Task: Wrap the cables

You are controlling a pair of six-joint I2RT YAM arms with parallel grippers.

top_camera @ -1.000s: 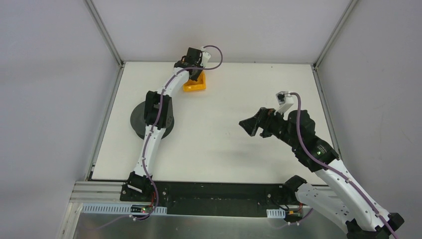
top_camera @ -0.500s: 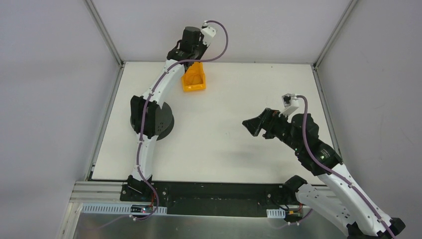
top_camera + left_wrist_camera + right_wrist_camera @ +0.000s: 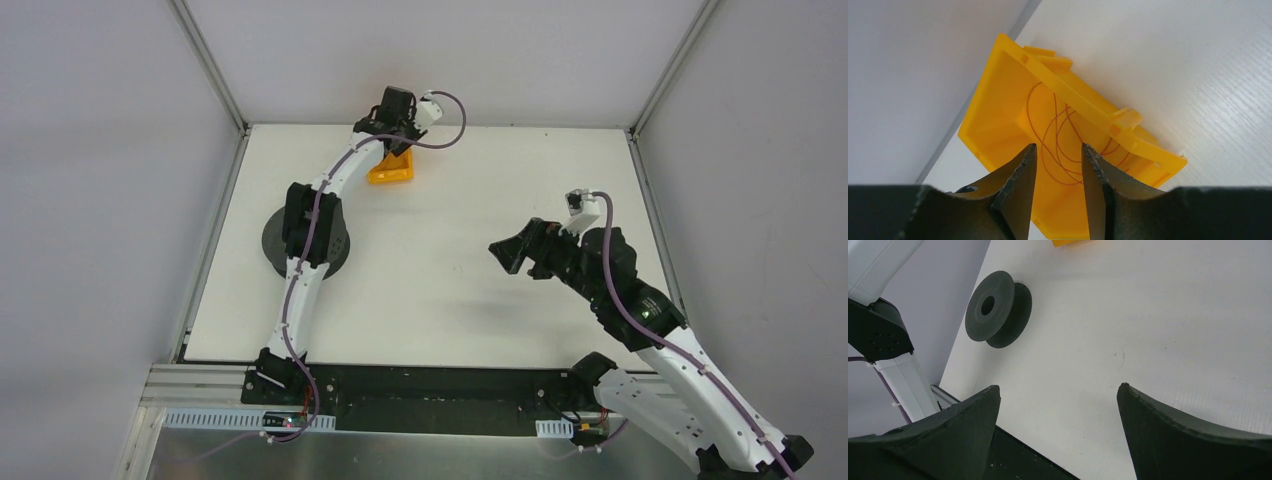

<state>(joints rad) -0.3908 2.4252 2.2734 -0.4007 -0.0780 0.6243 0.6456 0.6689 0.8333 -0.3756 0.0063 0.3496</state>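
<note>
The cables are thin reddish-brown loops of wire lying loose on the floor of a yellow bin. My left gripper hangs just above the bin, its fingers parted, with the loops showing through the gap and nothing pinched. In the top view the bin sits at the table's far edge, half covered by the left gripper. My right gripper hovers over the right half of the table. It stands wide open with only bare table between its fingers.
A black spool lies on the table's left side; in the top view the left arm crosses over the spool. White walls with metal rails close in the table on three sides. A black strip runs along the near edge.
The left gripper went from shut to open. Its wrist swung back and up off the bin, then came down over it again. The right arm shifted slightly to the right.
</note>
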